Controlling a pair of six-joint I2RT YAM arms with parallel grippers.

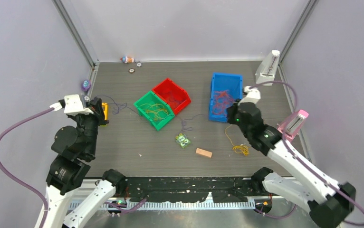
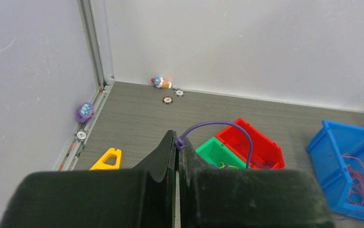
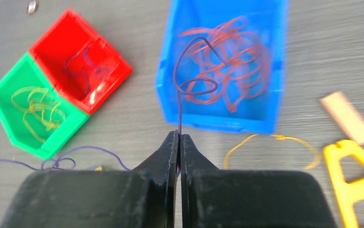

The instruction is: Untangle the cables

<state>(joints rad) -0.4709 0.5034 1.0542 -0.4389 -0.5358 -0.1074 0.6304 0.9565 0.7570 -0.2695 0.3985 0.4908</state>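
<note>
Table (image 1: pixel 123 137) was dark grey with a plank grain. Bins were glossy moulded plastic, open-topped with sloped walls. Finger pads were matte black and slightly fuzzy. Left gripper (image 2: pixel 176 141) was pressed together, pinching a purple wire (image 2: pixel 218 122) right at a small knot. The wire arced stiffly up out of the tips and dropped behind the finger toward the green bin (image 2: pixel 213 151), far end hidden. Right gripper (image 3: pixel 179 137) was clamped tight too, on a purple strand (image 3: pixel 179 111) that rose from the tips, curled into one loop and ended in a bent free tip over the blue bin (image 3: pixel 218 126). Couldn't tell whether wire and strand were one piece. Orange-red wires (image 3: pixel 237 61) lay as a loose tangle in the blue bin, and yellow wires (image 3: pixel 37 107) as flat, ribbon-like coils in the green bin. A thin purple tangle (image 3: pixel 87 71) sat in the red bin (image 3: pixel 56 42), faint against the plastic. A purple trail (image 3: pixel 59 163) ran over the table in front of the green bin, cut off at the left edge of the right wrist view. A yellow loop (image 3: pixel 279 137) lay on bare table just beside the blue bin. A pale block (image 3: pixel 349 116) and a yellow plastic piece (image 3: pixel 356 180) were blurred, the piece partly cropped at the right edge.
</note>
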